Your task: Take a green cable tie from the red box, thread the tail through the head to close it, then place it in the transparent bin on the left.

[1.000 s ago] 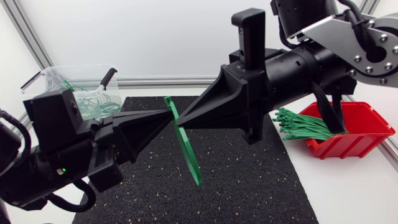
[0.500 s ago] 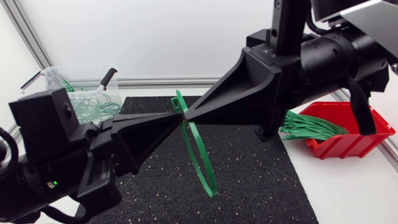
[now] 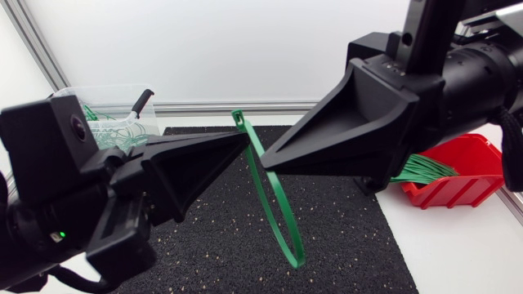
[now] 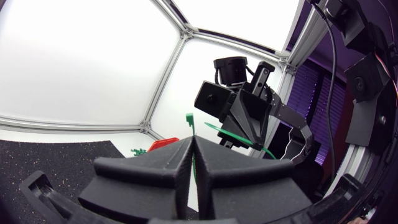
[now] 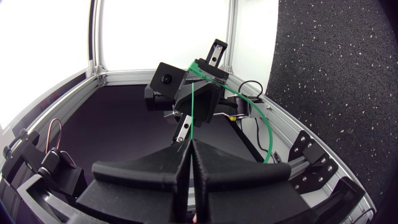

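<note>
our left gripper has its two black wedge fingers pressed together on the one slim green plastic cable tie, pinching it just below the tie's square head, which stands clear of the tips; the left wrist view shows the green strap caught in the seam between the fingers. our right gripper sits almost tip to tip with the left. it is also clamped on the tie, as far as we can tell on the tail end. the strap hangs from the two as a long narrow loop above the middle of the black speckled rubber mat, touching nothing else

we judge the threading step is in hand and the tail is not yet through the head. the next move calls for holding the head steady, lining the tail tip up with its slot, and a small, exact push through

by count: two grippers, one tie held, one mat. one red plastic box lies off the mat's right edge with a bundle of spare green ties, too many to count. one transparent bin stands by the mat's far left corner, holding several green ties whose number we cannot tell
</note>
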{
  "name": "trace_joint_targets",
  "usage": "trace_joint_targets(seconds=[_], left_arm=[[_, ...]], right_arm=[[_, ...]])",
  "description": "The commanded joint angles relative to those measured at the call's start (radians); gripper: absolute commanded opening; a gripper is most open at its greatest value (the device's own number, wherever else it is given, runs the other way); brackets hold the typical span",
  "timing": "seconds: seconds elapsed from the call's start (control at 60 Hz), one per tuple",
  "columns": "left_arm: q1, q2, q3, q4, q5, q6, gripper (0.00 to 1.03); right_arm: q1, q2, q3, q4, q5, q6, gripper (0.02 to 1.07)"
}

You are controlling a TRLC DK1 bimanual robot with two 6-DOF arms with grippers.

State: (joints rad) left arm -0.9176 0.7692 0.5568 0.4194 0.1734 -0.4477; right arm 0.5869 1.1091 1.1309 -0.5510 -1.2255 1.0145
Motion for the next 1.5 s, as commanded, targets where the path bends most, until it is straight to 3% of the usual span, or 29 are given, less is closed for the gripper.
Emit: trace_joint_targets(seconds=[0.0, 1.483], left_arm=[[-0.007, 0.015, 0.031, 0.016, -0.009, 0.012, 0.04], [-0.018, -0.016, -0.032, 0.005, -0.026, 0.017, 0.04]], right_arm=[[0.011, 0.012, -0.020, -0.004, 0.006, 0.030, 0.08], [-0.004, 0.029, 0.007, 0.022, 0.006, 0.024, 0.08]])
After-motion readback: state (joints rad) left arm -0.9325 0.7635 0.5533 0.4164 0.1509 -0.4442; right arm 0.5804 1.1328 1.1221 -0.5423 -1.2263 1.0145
